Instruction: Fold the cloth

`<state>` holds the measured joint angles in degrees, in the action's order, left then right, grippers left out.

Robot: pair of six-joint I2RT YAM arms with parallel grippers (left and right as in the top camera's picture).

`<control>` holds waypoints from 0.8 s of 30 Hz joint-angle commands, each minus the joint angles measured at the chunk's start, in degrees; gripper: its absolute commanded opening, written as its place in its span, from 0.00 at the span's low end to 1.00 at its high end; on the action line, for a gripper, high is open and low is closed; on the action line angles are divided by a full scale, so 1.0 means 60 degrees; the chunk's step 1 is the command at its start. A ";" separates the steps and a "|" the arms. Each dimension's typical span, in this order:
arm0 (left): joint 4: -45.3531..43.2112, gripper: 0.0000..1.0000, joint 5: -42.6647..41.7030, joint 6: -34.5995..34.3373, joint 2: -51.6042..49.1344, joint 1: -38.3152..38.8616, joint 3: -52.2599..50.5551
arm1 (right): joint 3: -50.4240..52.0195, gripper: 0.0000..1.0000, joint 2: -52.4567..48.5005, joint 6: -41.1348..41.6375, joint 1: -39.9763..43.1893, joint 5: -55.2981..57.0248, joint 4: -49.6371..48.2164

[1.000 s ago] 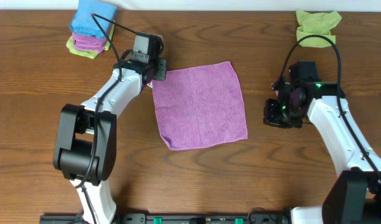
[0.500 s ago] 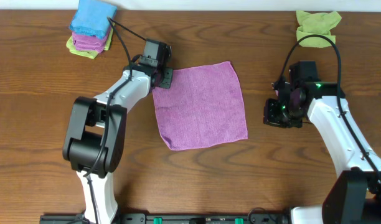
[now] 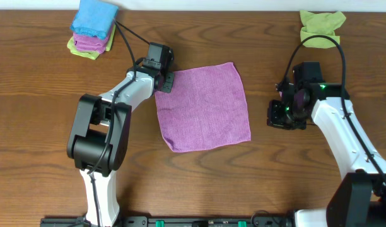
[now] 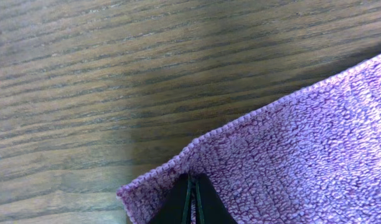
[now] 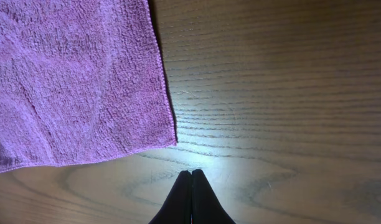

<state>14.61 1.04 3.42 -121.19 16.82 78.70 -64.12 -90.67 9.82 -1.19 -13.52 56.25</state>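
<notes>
The purple cloth [image 3: 202, 107] lies flat and spread open on the wooden table between the two arms. My left gripper [image 3: 163, 78] sits at its far left corner. In the left wrist view the cloth [image 4: 302, 137] puckers up around the left gripper [image 4: 192, 179], whose jaws are shut on that corner's edge. My right gripper [image 3: 273, 117] rests to the right of the cloth, apart from it. In the right wrist view the right gripper [image 5: 190, 172] is shut over bare wood with nothing in it, a short way from the near right corner of the cloth [image 5: 72, 81].
A stack of folded cloths [image 3: 90, 29], blue over purple over lime-green, sits at the far left. A crumpled lime-green cloth [image 3: 321, 24] lies at the far right, behind the right arm. A cable loops from each wrist.
The left gripper has moved right, from just off the cloth's far left corner onto it, and its arm has swung with it. The right arm and the cloth have stayed still.
</notes>
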 commanded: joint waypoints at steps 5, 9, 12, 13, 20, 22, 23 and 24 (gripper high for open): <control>0.0025 0.06 0.1279 0.1344 -0.0484 -0.0015 0.0109 | 0.0007 0.02 0.0113 0.0000 0.0000 0.0080 -0.0018; -0.0197 0.06 0.1435 0.1876 -0.0484 -0.0189 0.0109 | 0.0007 0.02 0.0113 0.0004 0.0000 0.0182 -0.0011; -0.0331 0.06 0.1432 0.1909 -0.0484 -0.0397 0.0109 | 0.0007 0.02 0.0113 0.0117 0.0000 0.0193 -0.0011; -0.0353 0.06 0.1428 0.1905 -0.0484 -0.0444 0.0109 | 0.0007 0.02 0.0113 0.0138 -0.0004 0.0193 -0.0011; 0.0138 0.06 0.1421 0.0790 -0.0372 -0.0488 0.1005 | 0.0007 0.02 0.0113 0.0138 0.0000 0.0197 -0.0051; 0.0721 0.06 0.1315 0.0211 -0.0259 -0.0488 0.1668 | 0.0007 0.02 0.0113 0.0135 0.0000 0.0193 -0.0047; 0.0991 0.06 0.1315 0.0004 -0.0208 -0.0488 0.1960 | 0.0007 0.02 0.0113 0.0138 0.0000 0.0193 -0.0044; 0.1300 0.06 0.1311 -0.0237 -0.0149 -0.0488 0.2288 | 0.0007 0.02 0.0113 0.0135 0.0000 0.0189 -0.0044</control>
<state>20.27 8.36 7.79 -122.76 14.06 86.94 -64.12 -90.67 10.07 -1.19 -12.97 56.05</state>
